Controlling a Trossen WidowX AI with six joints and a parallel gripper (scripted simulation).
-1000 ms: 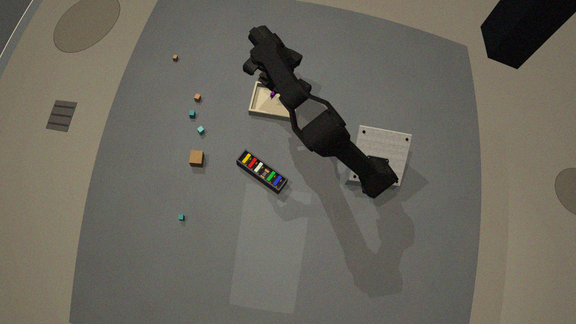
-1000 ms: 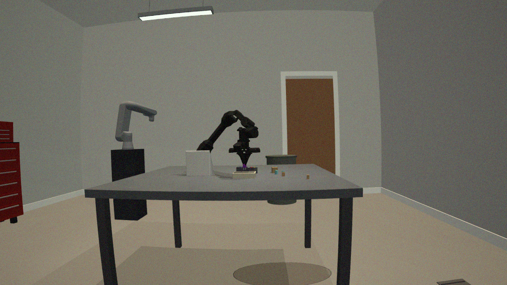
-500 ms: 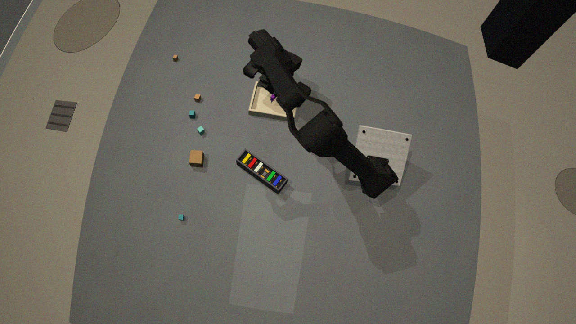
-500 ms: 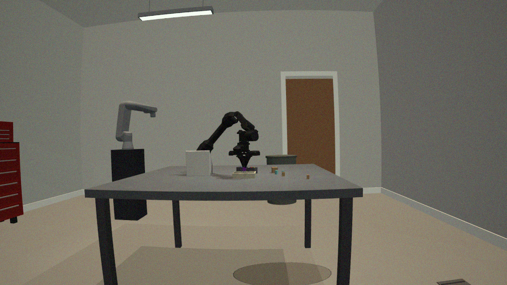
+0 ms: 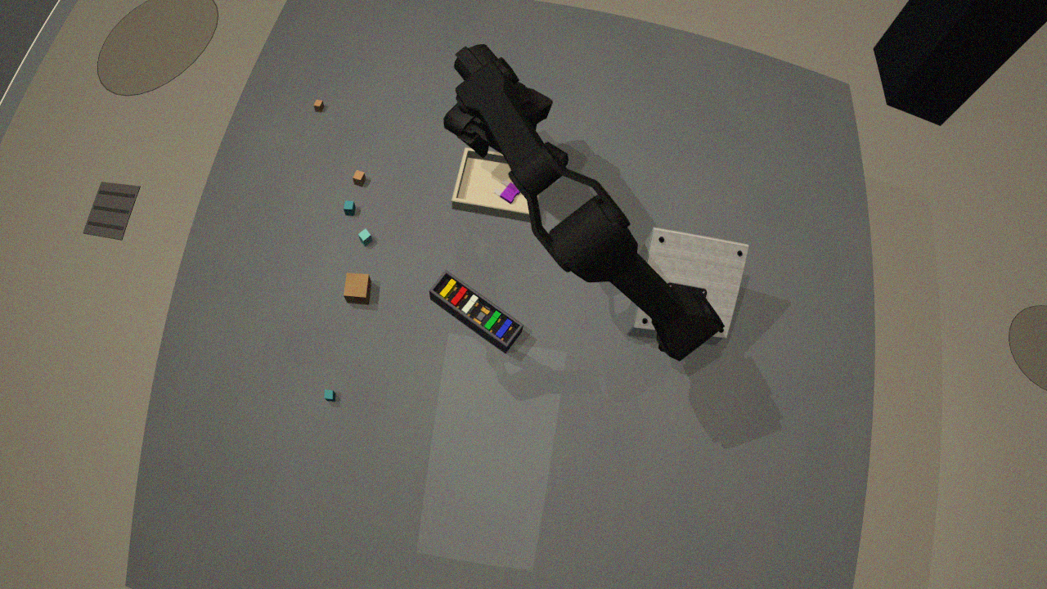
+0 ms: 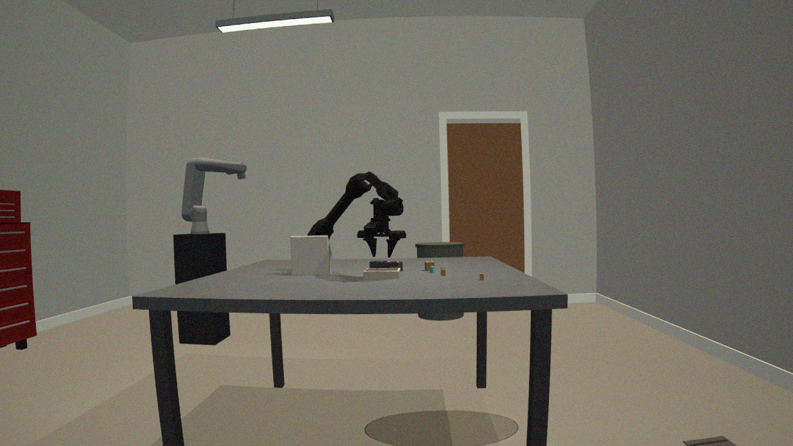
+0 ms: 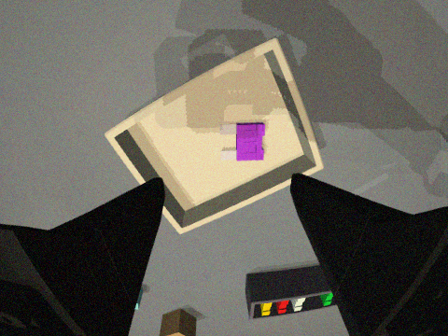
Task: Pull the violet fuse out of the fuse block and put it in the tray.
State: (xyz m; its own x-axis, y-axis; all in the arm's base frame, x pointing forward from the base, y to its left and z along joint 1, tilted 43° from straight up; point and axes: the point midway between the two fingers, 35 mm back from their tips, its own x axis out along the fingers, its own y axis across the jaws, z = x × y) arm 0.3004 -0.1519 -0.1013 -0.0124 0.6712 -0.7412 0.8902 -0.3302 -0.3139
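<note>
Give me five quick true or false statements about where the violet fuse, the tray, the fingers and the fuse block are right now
1. The violet fuse lies inside the tray. True.
2. The fingers are shut on the fuse. False: they stand open, holding nothing.
3. The fuse block has one bare slot. True.
4. The gripper rests on the block. False: it hangs above the tray.
5. The yellow fuse is in the tray. False: it sits in the block.

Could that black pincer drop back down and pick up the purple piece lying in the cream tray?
Probably yes. The pincer hangs open above the tray, and the violet fuse lies alone on the tray floor with nothing over it.
</note>
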